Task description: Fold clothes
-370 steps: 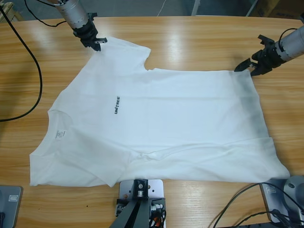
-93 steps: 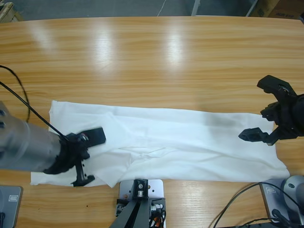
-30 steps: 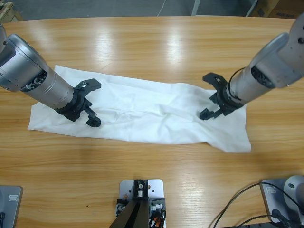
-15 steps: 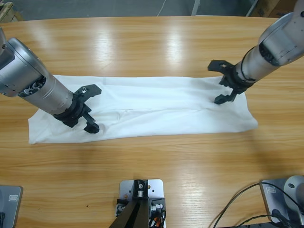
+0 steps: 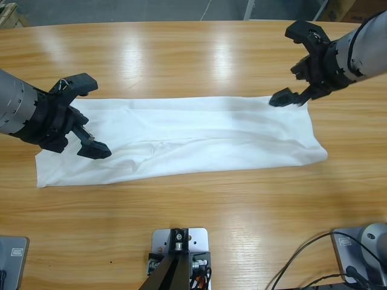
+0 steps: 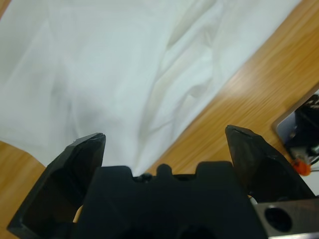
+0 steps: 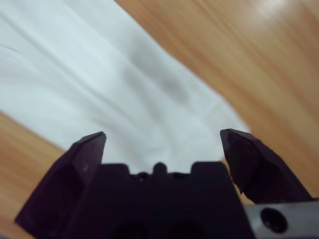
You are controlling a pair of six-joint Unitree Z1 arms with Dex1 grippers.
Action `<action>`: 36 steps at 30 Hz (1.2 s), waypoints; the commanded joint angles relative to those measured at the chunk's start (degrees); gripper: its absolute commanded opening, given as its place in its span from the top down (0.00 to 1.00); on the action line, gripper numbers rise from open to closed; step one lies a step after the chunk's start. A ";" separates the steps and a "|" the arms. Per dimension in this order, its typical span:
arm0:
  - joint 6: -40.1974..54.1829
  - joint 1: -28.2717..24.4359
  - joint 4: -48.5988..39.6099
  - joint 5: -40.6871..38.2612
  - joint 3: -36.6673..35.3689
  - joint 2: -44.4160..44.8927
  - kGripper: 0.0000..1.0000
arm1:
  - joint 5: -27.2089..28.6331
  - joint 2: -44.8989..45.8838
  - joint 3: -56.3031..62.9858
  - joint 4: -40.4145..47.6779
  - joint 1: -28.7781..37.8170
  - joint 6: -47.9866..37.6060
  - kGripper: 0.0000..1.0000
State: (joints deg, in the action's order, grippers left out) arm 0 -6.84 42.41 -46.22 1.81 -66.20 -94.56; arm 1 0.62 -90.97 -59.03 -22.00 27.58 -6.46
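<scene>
1. Our left gripper point(image 5: 86, 115) hangs over the T-shirt's point(image 5: 181, 136) left end, jaws spread wide with nothing between them; in the left wrist view the white cloth point(image 6: 124, 74) lies beyond the released jaws.
2. The T-shirt lies as a long folded band across the wooden table point(image 5: 193, 54).
3. Our right gripper point(image 5: 295, 63) hangs at the band's upper right corner, jaws spread and empty.
4. Half a second ago both grippers sat lower, over the cloth; we have since lifted outward, and the band looks flatter.
</scene>
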 commanded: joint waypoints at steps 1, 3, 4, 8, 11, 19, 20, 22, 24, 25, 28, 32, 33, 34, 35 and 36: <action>-10.53 0.04 4.87 -3.60 4.53 -4.67 0.05 | -0.06 -9.04 -3.69 -1.38 7.35 -1.72 1.00; -12.99 -0.13 7.44 -3.65 6.27 -5.29 0.05 | -0.60 -12.47 -6.43 -1.15 8.81 -2.37 1.00; -14.13 -0.13 8.60 -3.72 6.94 -5.71 0.05 | -0.95 -14.00 -7.63 -0.85 9.16 -2.42 1.00; -16.10 -0.13 11.11 -4.00 8.93 -6.69 0.05 | -1.22 -19.15 -10.55 1.83 9.42 -3.88 1.00; -16.68 -0.13 11.36 -3.92 9.97 -6.99 0.05 | -3.27 -21.28 -10.35 1.96 9.62 -5.55 1.00; -19.35 -0.13 15.42 -4.00 11.83 -9.23 0.05 | -4.27 -24.95 -9.00 4.89 9.69 -6.37 1.00; -19.35 -0.13 15.75 -4.00 11.79 -9.56 0.05 | -4.22 -25.94 -9.16 4.95 9.69 -6.39 1.00; -19.35 -0.15 16.03 -4.00 11.88 -10.02 0.05 | -4.22 -27.20 -8.96 4.88 10.04 -6.99 1.00; -19.30 -0.15 16.19 -4.00 12.22 -10.42 0.05 | -4.24 -27.61 -8.19 4.91 10.67 -7.16 1.00; -19.27 -0.20 16.33 -4.00 12.32 -10.60 0.05 | -4.31 -27.85 -7.49 5.42 10.74 -7.16 1.00; -19.18 -0.31 16.35 -4.00 12.32 -10.70 0.05 | -4.40 -27.54 -6.71 6.32 10.74 -7.27 1.00; -19.25 -0.31 16.33 -4.00 12.48 -10.56 0.05 | -5.26 -24.16 -6.63 3.21 11.64 -8.31 1.00; -19.27 -0.31 16.33 -4.00 12.44 -10.47 0.05 | -5.56 -22.74 -6.56 2.41 12.43 -8.78 1.00; -19.23 -0.31 16.33 -4.00 12.50 -10.46 0.05 | -5.87 -21.61 -6.42 2.01 13.11 -9.33 1.00; -19.21 -0.31 16.33 -4.00 12.55 -10.39 0.05 | -6.09 -20.44 -6.36 1.62 13.98 -10.01 1.00; -19.14 -0.31 16.33 -4.00 12.69 -10.40 0.05 | -6.24 -19.82 -6.33 1.40 14.54 -10.47 1.00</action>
State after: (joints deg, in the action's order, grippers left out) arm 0 -25.28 42.39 -30.59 -1.18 -55.13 -102.47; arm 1 -3.46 -115.74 -67.13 -17.72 38.38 -13.90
